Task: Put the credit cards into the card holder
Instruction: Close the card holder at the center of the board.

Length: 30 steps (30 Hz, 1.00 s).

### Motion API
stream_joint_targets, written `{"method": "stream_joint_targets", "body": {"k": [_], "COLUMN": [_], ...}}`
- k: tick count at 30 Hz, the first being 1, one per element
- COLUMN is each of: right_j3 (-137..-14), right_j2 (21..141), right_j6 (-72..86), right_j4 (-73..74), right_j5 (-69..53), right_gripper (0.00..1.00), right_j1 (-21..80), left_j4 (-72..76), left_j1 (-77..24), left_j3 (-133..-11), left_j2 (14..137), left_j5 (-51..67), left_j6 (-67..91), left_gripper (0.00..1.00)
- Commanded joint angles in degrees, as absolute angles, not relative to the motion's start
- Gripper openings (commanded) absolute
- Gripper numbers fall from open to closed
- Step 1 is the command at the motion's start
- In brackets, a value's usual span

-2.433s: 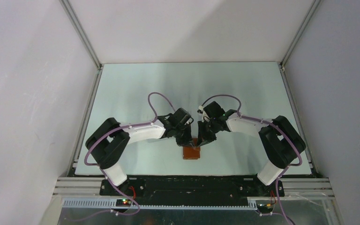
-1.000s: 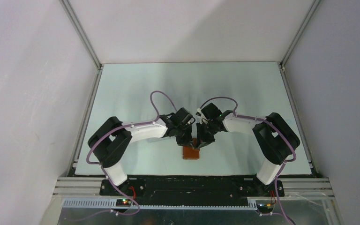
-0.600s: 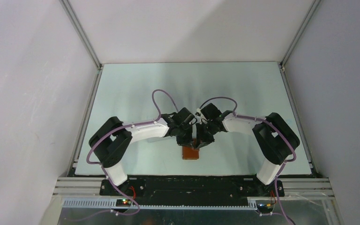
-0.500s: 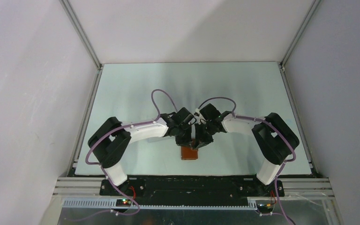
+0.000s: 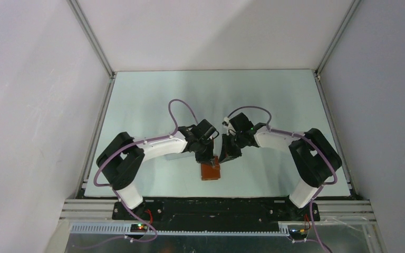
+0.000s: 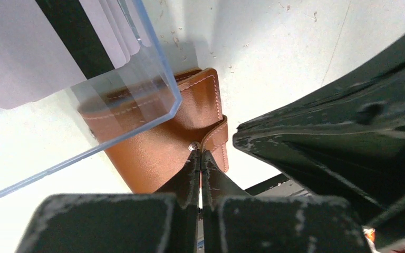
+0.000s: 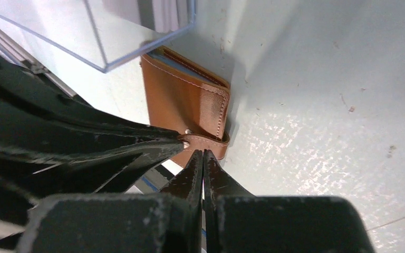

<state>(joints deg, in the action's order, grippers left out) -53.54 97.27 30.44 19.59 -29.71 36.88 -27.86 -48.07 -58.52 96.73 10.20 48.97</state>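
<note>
Quick tally for anyone counting: one card holder (image 6: 163, 142) on the one bench (image 5: 153, 95). The holder has one strap tab (image 6: 219, 134) and two metal snap parts (image 6: 192, 147) (the right wrist view shows both). There are two arms, the left arm (image 5: 158, 147) and the right arm (image 5: 282, 139). That makes two hands as well, the left hand (image 6: 199, 155) and the right hand (image 7: 203, 154), with two fingers (image 6: 189, 176) apiece. Two purple cables, the left cable (image 5: 175, 108) and the right cable (image 5: 253, 108), one looping above each wrist. Three pale walls (image 5: 31, 105) box it in.
</note>
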Motion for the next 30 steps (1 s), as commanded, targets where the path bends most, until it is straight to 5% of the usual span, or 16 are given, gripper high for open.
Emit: {"method": "stream_joint_targets", "body": {"k": [1, 30], "right_j3": [-53.5, -55.8], "right_j2": [94.5, 100.8], "right_j6": [31.4, 32.3], "right_j4": [17.1, 15.6], "right_j5": [-31.7, -31.6], "right_gripper": [0.00, 0.00], "right_j1": [35.6, 37.8], "left_j4": [-28.7, -29.3], "left_j1": [-47.8, -49.0], "left_j3": [-59.6, -57.3], "left_j2": [95.9, 98.5], "left_j5": [9.2, 6.1], "left_j6": [47.0, 45.6], "left_gripper": [0.00, 0.00]}}
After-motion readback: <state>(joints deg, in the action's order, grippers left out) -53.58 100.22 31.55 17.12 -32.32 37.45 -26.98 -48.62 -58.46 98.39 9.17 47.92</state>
